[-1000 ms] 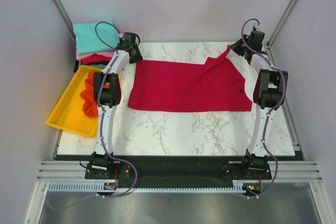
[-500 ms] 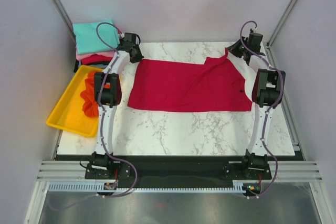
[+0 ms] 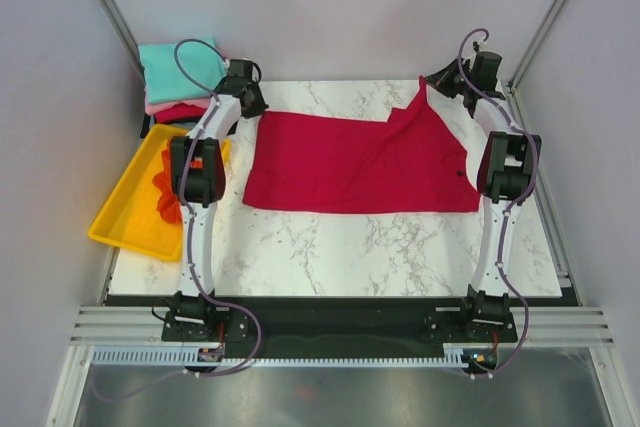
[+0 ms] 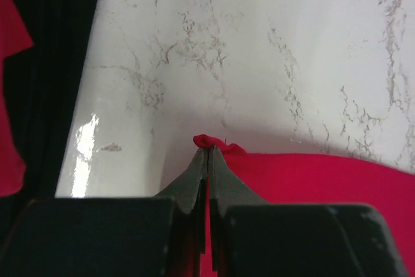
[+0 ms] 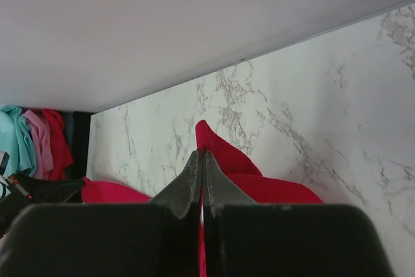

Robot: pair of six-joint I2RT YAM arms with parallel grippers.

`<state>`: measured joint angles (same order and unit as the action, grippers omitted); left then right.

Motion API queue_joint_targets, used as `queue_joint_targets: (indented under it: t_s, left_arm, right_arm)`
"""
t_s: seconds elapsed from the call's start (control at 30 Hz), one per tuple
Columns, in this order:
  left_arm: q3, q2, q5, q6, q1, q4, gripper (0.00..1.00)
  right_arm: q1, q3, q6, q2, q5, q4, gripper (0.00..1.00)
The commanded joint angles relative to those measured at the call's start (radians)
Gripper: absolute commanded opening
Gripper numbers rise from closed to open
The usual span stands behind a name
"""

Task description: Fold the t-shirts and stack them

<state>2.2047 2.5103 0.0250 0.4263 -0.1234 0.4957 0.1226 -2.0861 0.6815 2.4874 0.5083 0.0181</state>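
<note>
A crimson red t-shirt [image 3: 355,163] lies spread across the middle of the marble table. My left gripper [image 4: 207,150] is shut on its far left corner [image 4: 211,141], a small bunch of red cloth poking past the tips. At the far right, my right gripper [image 5: 202,155] is shut on the shirt's other far corner [image 5: 217,147] and holds it lifted above the table, so the cloth rises in a peak [image 3: 425,97]. An orange t-shirt [image 3: 165,192] sits crumpled in the yellow tray. Folded teal, pink and red t-shirts [image 3: 180,77] are stacked at the far left.
The yellow tray [image 3: 135,212] sits slanted off the table's left edge. The stack rests on dark cloth at the table's far left corner. Walls close in the back and both sides. Bare marble [image 3: 380,247] lies between the shirt and the arm bases.
The left gripper has closed on the shirt's far left corner. The right gripper has lifted its corner up and toward the back, pulling the cloth into a taller peak.
</note>
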Motion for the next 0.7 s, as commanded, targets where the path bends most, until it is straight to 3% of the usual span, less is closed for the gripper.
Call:
queue_joint_targets:
  t_s: [0.0,0.3,0.57,0.67]
  left_arm:
    - [-0.032,-0.137,0.015,-0.046,0.013,-0.025,0.02]
    - [-0.183,-0.264,0.003,-0.035,0.024,-0.052,0.02]
    - [-0.344,-0.386,0.055,0.002,0.068,-0.071,0.02]
    - [-0.379,-0.418,0.015,-0.007,0.083,-0.091,0.02]
  right_arm:
    - [-0.014,-0.017,0.009,-0.073,0.053,0.034,0.00]
    - [-0.024,0.150,-0.014,-0.243,0.036,0.086,0.00]
    - [-0.024,0.175,-0.016,-0.265,0.050,0.065,0.00]
    - [-0.026,0.196,-0.016,-0.272,0.056,0.065,0.00]
